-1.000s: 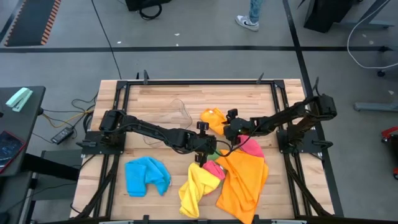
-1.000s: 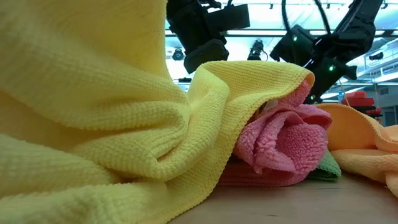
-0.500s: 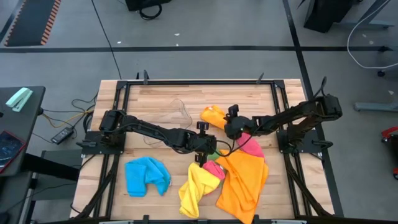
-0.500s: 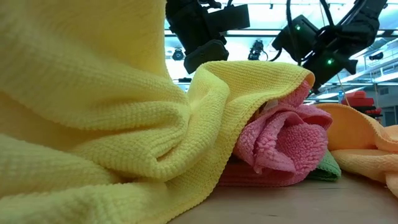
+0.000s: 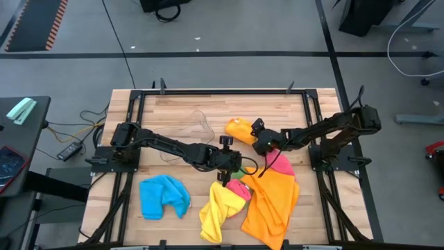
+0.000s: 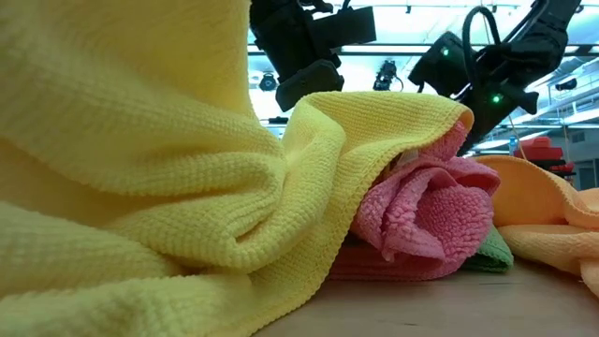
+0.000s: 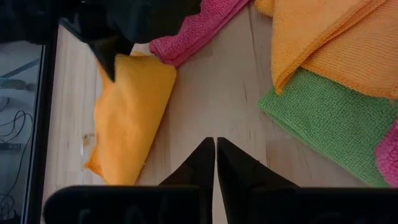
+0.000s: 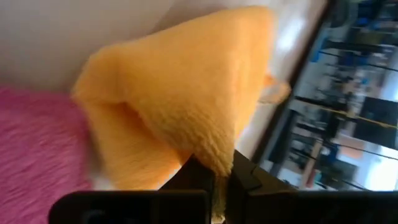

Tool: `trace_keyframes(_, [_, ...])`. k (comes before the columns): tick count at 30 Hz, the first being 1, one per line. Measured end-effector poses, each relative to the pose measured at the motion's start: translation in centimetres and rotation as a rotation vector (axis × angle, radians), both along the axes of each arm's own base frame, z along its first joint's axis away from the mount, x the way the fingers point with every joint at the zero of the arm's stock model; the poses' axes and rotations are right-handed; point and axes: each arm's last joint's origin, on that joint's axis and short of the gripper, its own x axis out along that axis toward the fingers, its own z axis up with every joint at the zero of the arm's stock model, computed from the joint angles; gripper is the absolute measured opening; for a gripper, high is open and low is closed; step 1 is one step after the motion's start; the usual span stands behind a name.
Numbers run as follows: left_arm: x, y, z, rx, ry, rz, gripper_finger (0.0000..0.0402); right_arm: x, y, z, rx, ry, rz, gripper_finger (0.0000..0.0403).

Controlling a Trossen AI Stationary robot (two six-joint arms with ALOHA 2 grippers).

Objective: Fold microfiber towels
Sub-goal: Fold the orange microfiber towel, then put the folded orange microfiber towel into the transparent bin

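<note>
Orange towel (image 8: pixel 180 112) pinched in right claw (image 8: pixel 219 173), left claw (image 7: pixel 216 155) closed.

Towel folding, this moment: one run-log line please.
left gripper: shut, empty, over bare wood | right gripper: shut on small orange towel corner | other towels: unfolded

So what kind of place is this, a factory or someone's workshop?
Most likely a robotics lab or test hall. Two dark arms are mounted on a framed wooden table strewn with a yellow towel and a blue towel, on a bare concrete floor with cables trailing alongside.
</note>
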Motion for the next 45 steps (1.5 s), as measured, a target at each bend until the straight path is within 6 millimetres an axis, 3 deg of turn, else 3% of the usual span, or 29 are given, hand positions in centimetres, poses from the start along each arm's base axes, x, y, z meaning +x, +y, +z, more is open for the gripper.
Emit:
trace_keyframes(15, [0.0,0.0,0.0,-0.005,0.000,-0.003,0.0027,-1.1,-2.2,-1.0,0.242,0.041,-0.038,0.0021])
trace_keyframes(26, [0.0,0.0,0.0,-0.013,0.001,-0.007,0.0014,-0.8,-1.9,-0.8,0.259,-0.005,-0.128,0.0119])
trace_keyframes(31, [0.0,0.0,0.0,-0.013,0.002,-0.007,0.0018,-0.7,-1.0,0.6,0.238,0.008,-0.180,0.0142])
trace_keyframes(38, [0.0,-0.1,0.0,-0.013,0.001,-0.008,0.0026,-1.7,0.1,3.2,0.272,-0.046,-0.352,0.0145])
trace_keyframes(41, [0.0,-0.1,0.0,-0.013,0.001,-0.008,0.0023,-2.0,0.4,4.6,0.365,-0.156,-0.453,0.0145])
trace_keyframes(45, [0.0,-0.1,0.0,-0.013,0.001,-0.008,0.0016,-2.2,-0.5,6.7,0.629,-0.338,-0.510,0.0145])
